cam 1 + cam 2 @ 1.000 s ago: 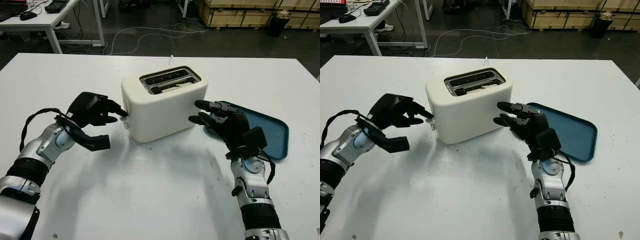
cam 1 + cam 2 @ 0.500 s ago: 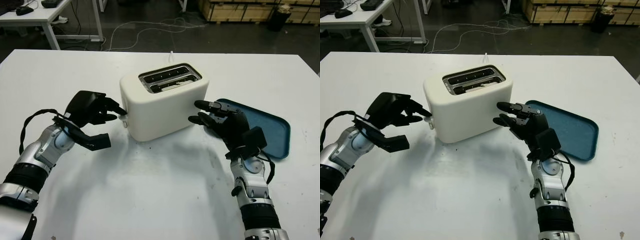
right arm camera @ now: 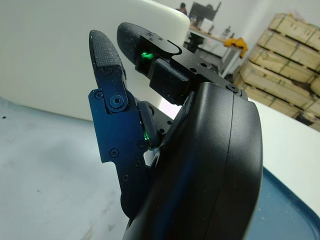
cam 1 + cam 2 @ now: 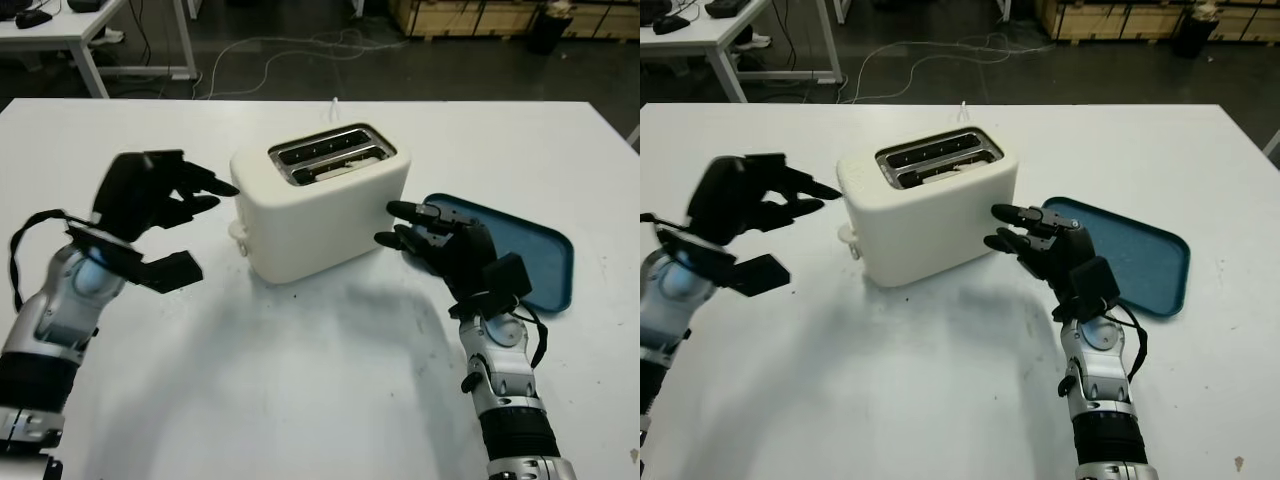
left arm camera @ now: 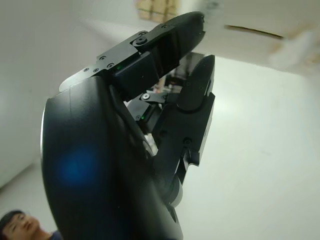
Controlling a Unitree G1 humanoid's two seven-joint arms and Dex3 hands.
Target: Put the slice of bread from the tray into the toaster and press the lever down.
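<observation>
The white toaster [image 4: 320,215] stands mid-table, its lever [image 4: 237,232] low on its left end. A pale bread slice [image 4: 340,172] sits deep in the front slot. My left hand [image 4: 205,192] is open and raised in the air left of the toaster, a short gap from it, holding nothing. My right hand [image 4: 390,225] is open, its fingertips [image 3: 106,52] right at the toaster's front wall, near its right end. The blue tray [image 4: 535,265] lies bare behind the right hand.
The toaster's white cord [image 4: 333,104] runs off the table's far edge. White table surface stretches in front of the toaster and to both sides. Beyond the table are a desk [image 4: 60,30], floor cables and wooden crates [image 4: 470,15].
My left hand has come off the toaster's lever and moved up and to the left. The right hand has stayed at the toaster's right end.
</observation>
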